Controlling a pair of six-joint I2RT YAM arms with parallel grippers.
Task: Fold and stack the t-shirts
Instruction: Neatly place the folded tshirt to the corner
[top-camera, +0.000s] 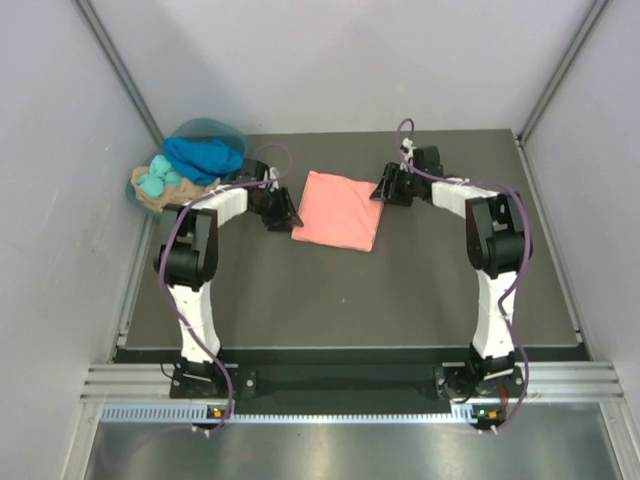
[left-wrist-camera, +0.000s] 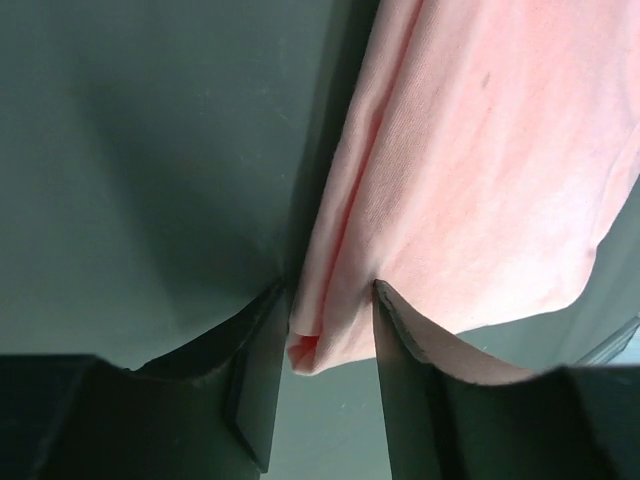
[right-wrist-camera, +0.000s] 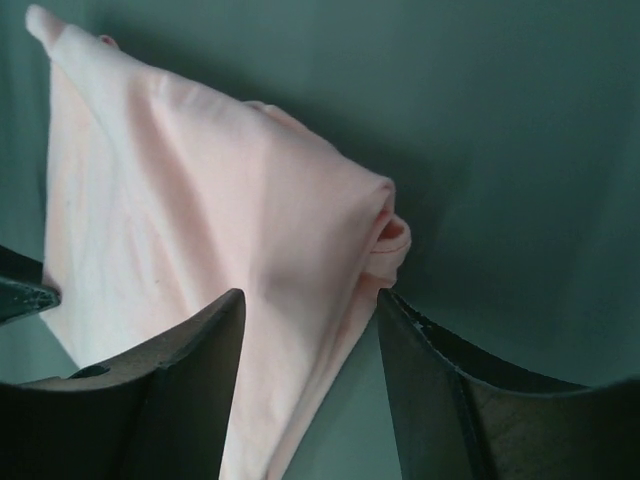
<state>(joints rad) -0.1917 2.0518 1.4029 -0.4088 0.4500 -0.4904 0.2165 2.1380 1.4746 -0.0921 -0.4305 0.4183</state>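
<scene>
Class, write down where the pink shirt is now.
In the top view, the pink shirt lies folded on the table's far middle, between the left gripper and the right gripper, each at one of its corners.

salmon-pink t-shirt (top-camera: 337, 210), folded, centre; other t-shirts (top-camera: 205, 155) heaped far-left

Both arms (top-camera: 195, 295) were white with black joints (top-camera: 185, 262); purple cables (top-camera: 228, 385) looped behind the black left gripper (top-camera: 284, 213) and right gripper (top-camera: 386, 190).
</scene>
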